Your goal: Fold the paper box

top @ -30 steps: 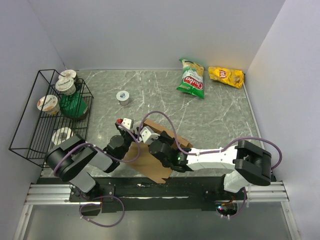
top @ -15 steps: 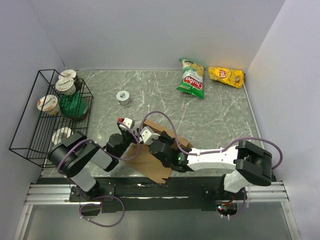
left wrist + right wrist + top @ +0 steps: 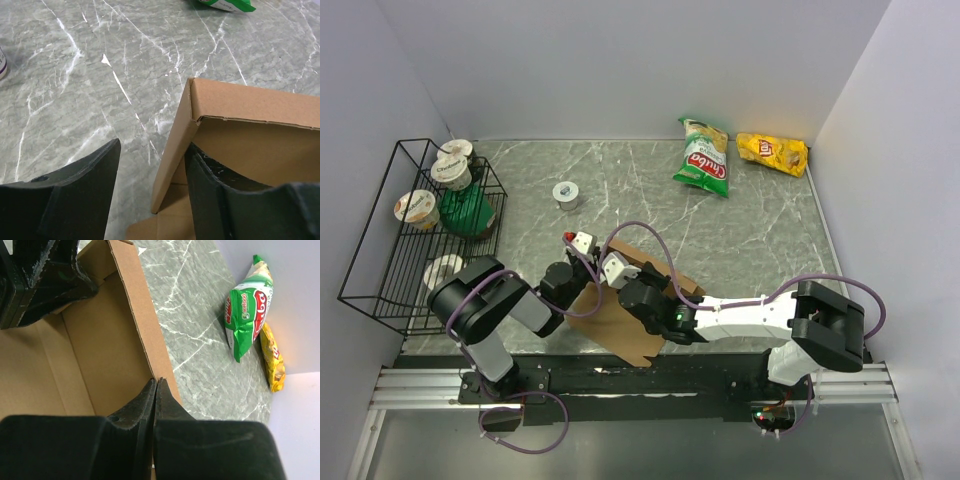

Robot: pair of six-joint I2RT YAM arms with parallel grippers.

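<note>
The paper box (image 3: 620,328) is a plain brown cardboard sheet lying partly folded at the table's near edge. My left gripper (image 3: 584,284) is at its left side. In the left wrist view the left gripper (image 3: 152,150) is open and straddles a raised side flap (image 3: 176,142). Its right finger (image 3: 210,190) lies against the flap's inner face, and its left finger (image 3: 85,190) stands clear outside. My right gripper (image 3: 632,292) is shut on the box's standing wall (image 3: 142,325), its tips (image 3: 156,381) pinching the wall's edge.
A green snack bag (image 3: 703,160) and a yellow snack bag (image 3: 772,152) lie at the far right. A small white lidded cup sits mid-left. A black wire basket (image 3: 380,270) with several cups stands along the left edge.
My left gripper has shifted right, closer to the box, and its jaws have narrowed around the raised flap. The right arm has held still.
</note>
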